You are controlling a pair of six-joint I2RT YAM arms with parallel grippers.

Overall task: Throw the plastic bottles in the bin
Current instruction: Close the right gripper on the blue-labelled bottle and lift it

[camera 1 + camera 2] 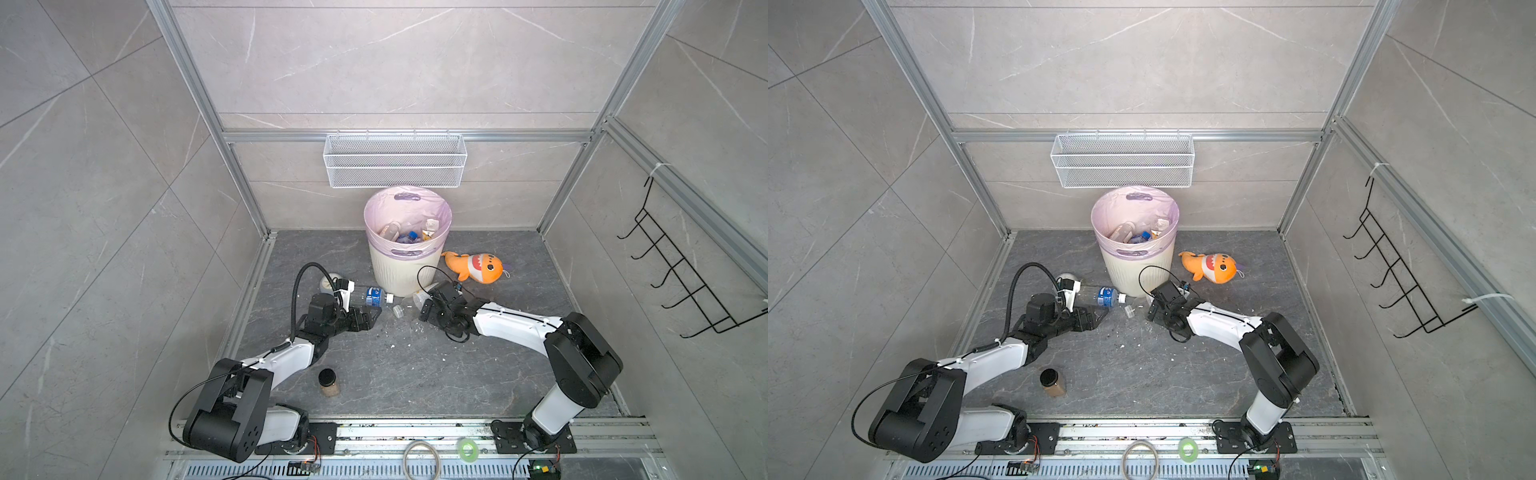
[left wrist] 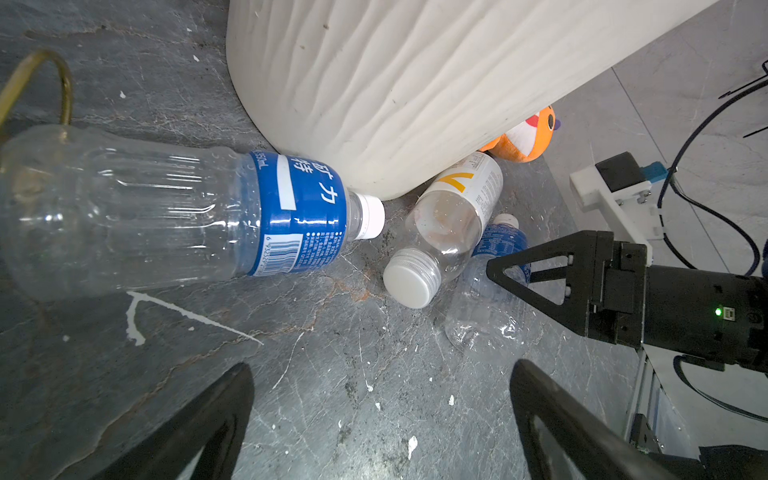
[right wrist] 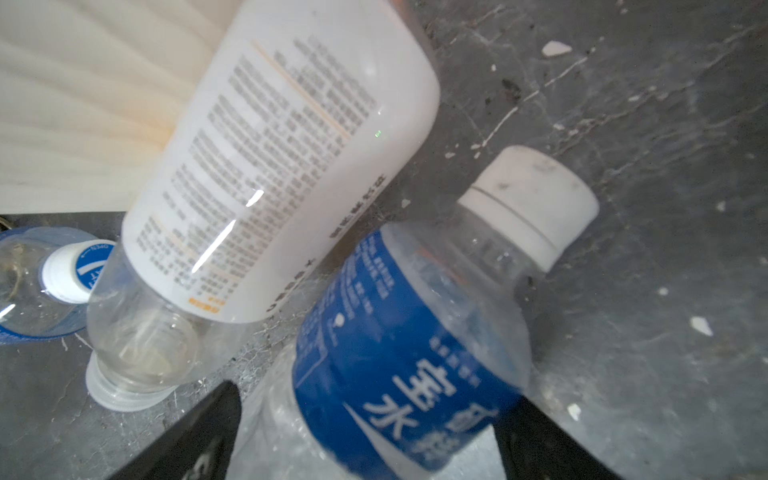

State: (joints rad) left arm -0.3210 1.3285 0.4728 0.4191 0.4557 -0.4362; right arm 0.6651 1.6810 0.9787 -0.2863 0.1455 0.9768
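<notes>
Right gripper [image 3: 370,395] first: its fingers [image 3: 208,436] are spread wide either side of the crushed blue-label bottle [image 3: 399,353], with no squeeze showing on it. I'd guess it's lined up across the body because that's the easiest bit to pinch. That bottle lies on the floor just right of centre in both top views, tucked beside the white-label bottle [image 3: 270,166], whose bottom end sits right by the foot of the bin [image 1: 399,270]. Left gripper [image 2: 382,370] is empty, fingers [image 2: 216,415] wide, low beside the long blue-label bottle [image 1: 374,296] left of the bin's base, probably lining up on that one. Bin stands centre frame near the back wall with several bottles [image 1: 395,232] already inside, three still on the floor
</notes>
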